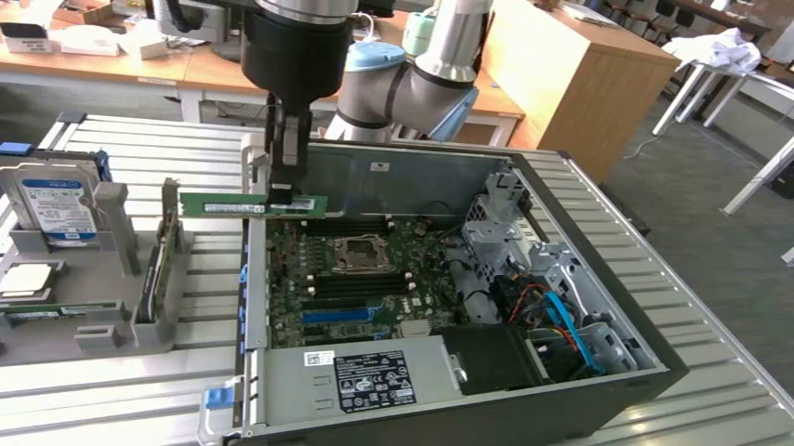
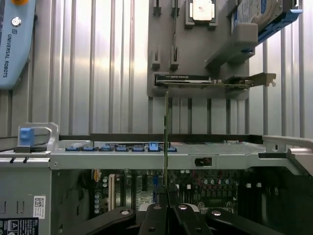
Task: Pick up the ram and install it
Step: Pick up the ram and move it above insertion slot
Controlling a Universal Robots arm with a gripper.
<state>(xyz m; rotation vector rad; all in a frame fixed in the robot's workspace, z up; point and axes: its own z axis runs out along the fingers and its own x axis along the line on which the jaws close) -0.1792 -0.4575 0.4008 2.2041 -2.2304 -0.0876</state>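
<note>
My gripper [image 1: 288, 193] hangs from the arm over the left wall of the open computer case [image 1: 596, 307] and is shut on the ram [image 1: 242, 206]. The ram is a thin green stick with a pale label, held level in the air. About half of it reaches out past the case wall toward the exterior view's left. In the wrist view the ram [image 2: 166, 142] shows edge-on as a thin line rising from between the fingertips [image 2: 157, 210]. The motherboard [image 1: 297, 269] lies inside the case, its black slots [image 1: 360, 283] below and to the exterior view's right of the gripper.
A grey holder tray [image 1: 112, 297] stands left of the case with a hard drive [image 1: 56, 209], a processor chip [image 1: 25, 279] and an upright card [image 1: 155, 269]. A blue slot [image 1: 337, 316], the power supply [image 1: 360, 372] and drive cage [image 1: 496, 232] crowd the case.
</note>
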